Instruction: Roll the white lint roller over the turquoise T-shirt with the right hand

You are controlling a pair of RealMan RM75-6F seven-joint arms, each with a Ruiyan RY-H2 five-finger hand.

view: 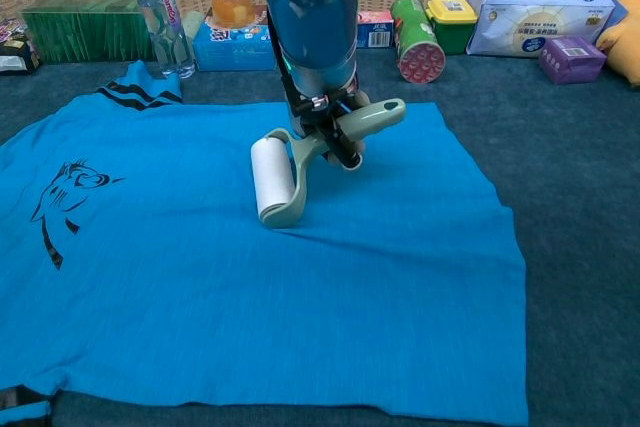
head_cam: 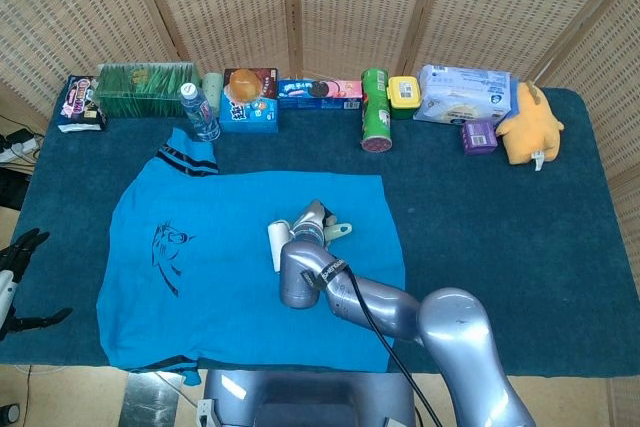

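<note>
Right robot hand (view: 335,132) grasps the lint roller (view: 272,178) by its handle; the roll rests on the T-shirt (view: 200,277). Left robot hand (head_cam: 15,282) hangs released off the counter (head_cam: 500,227).

Head view high above, looking down on whole table (head_cam: 560,247), chest view low, close, facing forward, both sharing T-shirt (head_cam: 230,277).

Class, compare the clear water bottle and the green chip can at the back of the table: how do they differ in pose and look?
The water bottle stands upright; the green chip can lies on its side, red end toward the camera. The bottle is clear with a white cap; the can is opaque green. Both are cylinders in the back row, off the turquoise T-shirt.
</note>
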